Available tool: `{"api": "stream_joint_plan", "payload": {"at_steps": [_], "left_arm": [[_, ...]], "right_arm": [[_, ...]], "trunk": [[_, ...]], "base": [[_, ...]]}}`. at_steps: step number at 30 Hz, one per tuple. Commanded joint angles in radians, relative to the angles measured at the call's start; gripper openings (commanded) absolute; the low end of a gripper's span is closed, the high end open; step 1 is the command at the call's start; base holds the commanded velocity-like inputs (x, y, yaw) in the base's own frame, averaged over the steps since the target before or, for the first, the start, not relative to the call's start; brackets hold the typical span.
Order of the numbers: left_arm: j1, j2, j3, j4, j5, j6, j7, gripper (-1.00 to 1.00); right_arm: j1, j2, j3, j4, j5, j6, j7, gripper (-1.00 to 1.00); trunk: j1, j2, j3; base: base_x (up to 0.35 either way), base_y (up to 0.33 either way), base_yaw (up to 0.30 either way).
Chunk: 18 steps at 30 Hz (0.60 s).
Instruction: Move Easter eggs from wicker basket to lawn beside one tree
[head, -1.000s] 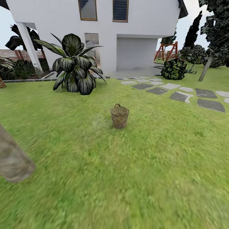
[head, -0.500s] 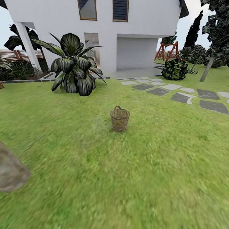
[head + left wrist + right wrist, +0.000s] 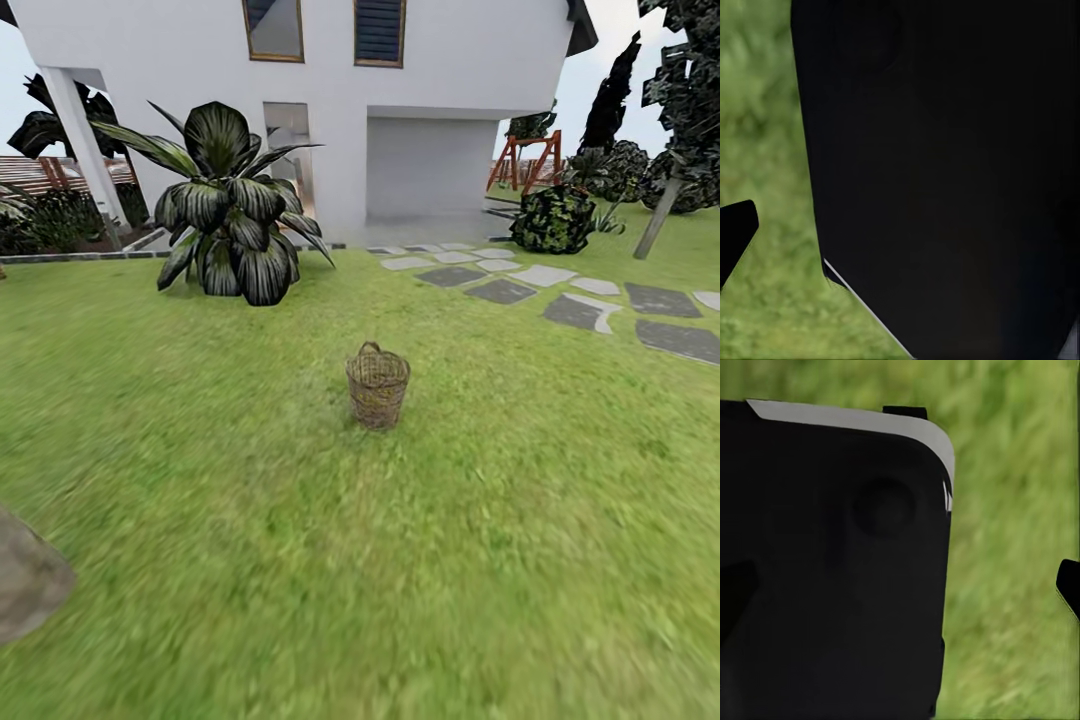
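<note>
The round brown wicker basket (image 3: 378, 386) stands upright on the lawn (image 3: 400, 560) in the middle of the head view, its small loop handle on the far rim. No eggs are in view; from here the basket's inside can be seen only in part. A thick pale grey-brown tree trunk (image 3: 25, 585) leans in at the lower left edge. In the left wrist view a dark fingertip (image 3: 733, 232) shows over grass beside a large black body (image 3: 945, 180). The right wrist view has another dark fingertip (image 3: 1069, 589) over grass next to a black housing (image 3: 832, 570). Whether either gripper is open cannot be told.
A big dark broad-leaved plant (image 3: 228, 205) grows behind the basket to the left, before a white house (image 3: 400, 110). Grey stepping stones (image 3: 580, 310) cross the grass at the right. A round bush (image 3: 552, 218) and a thin leaning trunk (image 3: 658, 215) stand at the far right.
The whole head view has shifted, so the camera has moved: the basket now sits lower and slightly larger, and the trunk at the lower left has slid further out of view.
</note>
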Motion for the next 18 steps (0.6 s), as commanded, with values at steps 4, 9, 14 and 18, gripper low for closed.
{"api": "stream_joint_plan", "payload": {"at_steps": [4, 9, 14, 18], "left_arm": [[0.000, -0.003, 0.000, 0.000, 0.000, -0.002, 0.000, 1.00], [0.000, 0.000, 0.003, 0.001, 0.005, -0.002, 0.000, 1.00], [0.000, -0.002, 0.004, 0.000, 0.007, -0.001, 0.000, 1.00], [0.000, -0.005, 0.002, 0.000, 0.003, -0.001, 0.000, 1.00]], "right_arm": [[0.000, 0.000, 0.000, -0.001, -0.001, -0.004, 0.001, 1.00], [0.000, 0.001, 0.002, -0.005, 0.003, -0.003, 0.002, 1.00], [0.000, 0.000, 0.005, -0.010, 0.008, -0.002, 0.002, 1.00], [-0.001, -0.003, 0.006, -0.012, 0.009, -0.003, 0.001, 1.00]], "trunk": [[0.001, 0.000, -0.001], [0.001, 0.000, -0.001], [0.001, 0.000, -0.001], [0.001, 0.000, -0.001]], "base": [[0.337, 0.000, 0.000], [0.337, 0.000, 0.000], [0.337, 0.000, 0.000], [0.337, 0.000, 0.000]]}}
